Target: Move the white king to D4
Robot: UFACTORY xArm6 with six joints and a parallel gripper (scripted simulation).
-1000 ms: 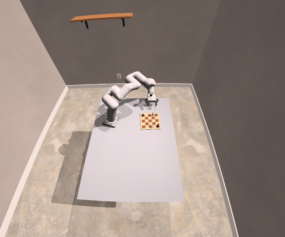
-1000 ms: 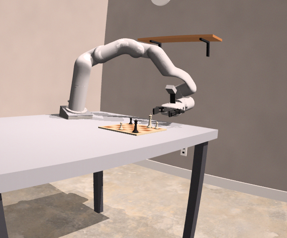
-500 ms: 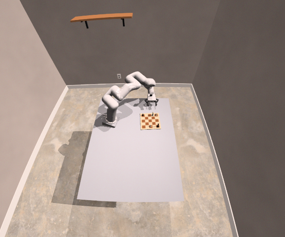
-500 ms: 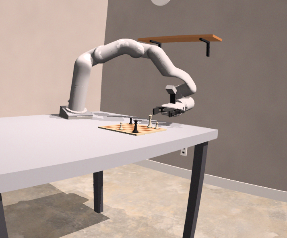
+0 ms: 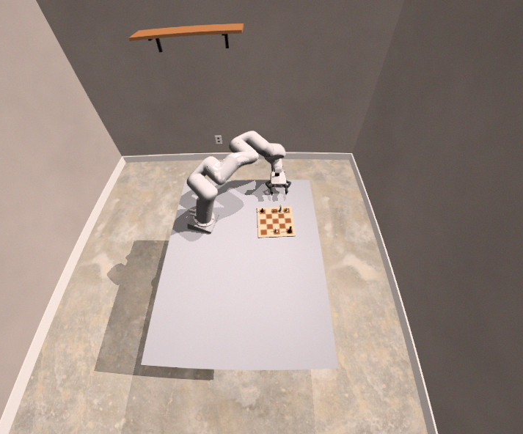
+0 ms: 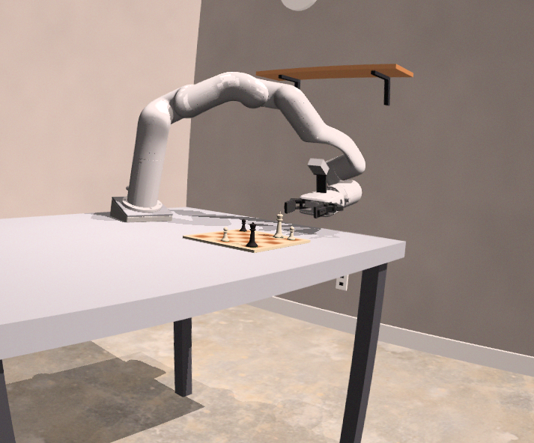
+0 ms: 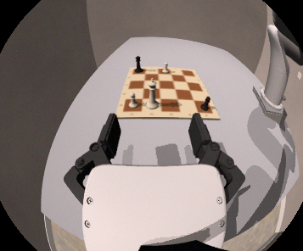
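The chessboard (image 5: 271, 223) (image 6: 269, 244) (image 7: 178, 88) lies on the grey table (image 5: 238, 303) (image 6: 114, 266). The white king (image 5: 281, 208) (image 6: 279, 225) (image 7: 152, 94) stands upright near the board edge closest to my gripper. A white pawn (image 6: 291, 233) (image 7: 133, 101) stands beside it. My gripper (image 5: 278, 189) (image 6: 305, 208) (image 7: 154, 121) is open and empty. It hovers low over the table just off that board edge, about level with the king's top, with its fingers pointing towards the board.
A black pawn (image 6: 243, 224) (image 7: 206, 104) stands at the board's near corner on the arm's side. A tall black piece (image 6: 252, 235) (image 7: 137, 64) and another white pawn (image 6: 225, 234) (image 7: 165, 67) stand at the far edge. The arm's base (image 5: 201, 219) is bolted beside the board.
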